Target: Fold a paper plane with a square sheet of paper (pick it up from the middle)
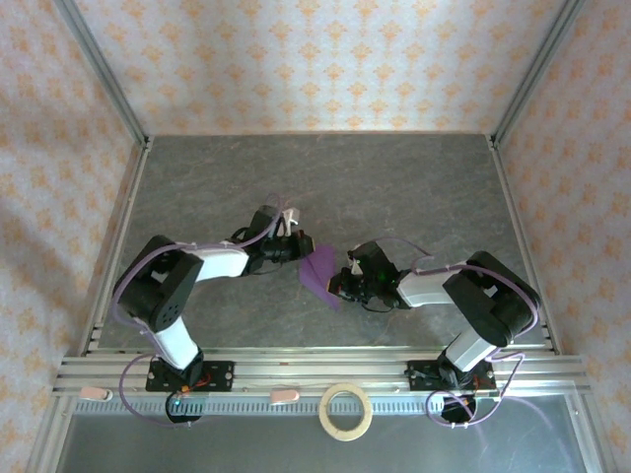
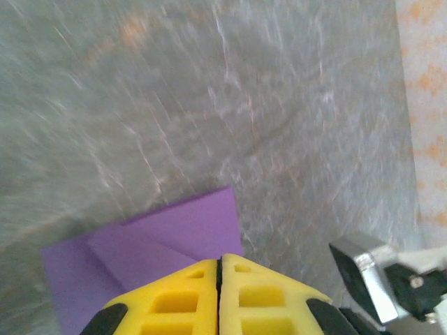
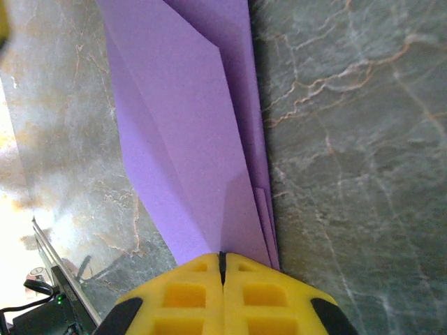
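paper [image 1: 318, 268]: partly folded, between the two arms at mid bench [image 1: 414, 187] | right end effector [image 3: 223, 257]: closed on its narrow end | left end effector [image 2: 218, 262]: closed at the other edge, cannot tell if it pinches | risk: uneven pull may tear the paper or open the creases

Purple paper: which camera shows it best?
Right wrist view: the purple paper is big and close, creases and layers clear, pinched by the yellow fingers. The left wrist view shows a folded corner; the top view a tiny purple patch.
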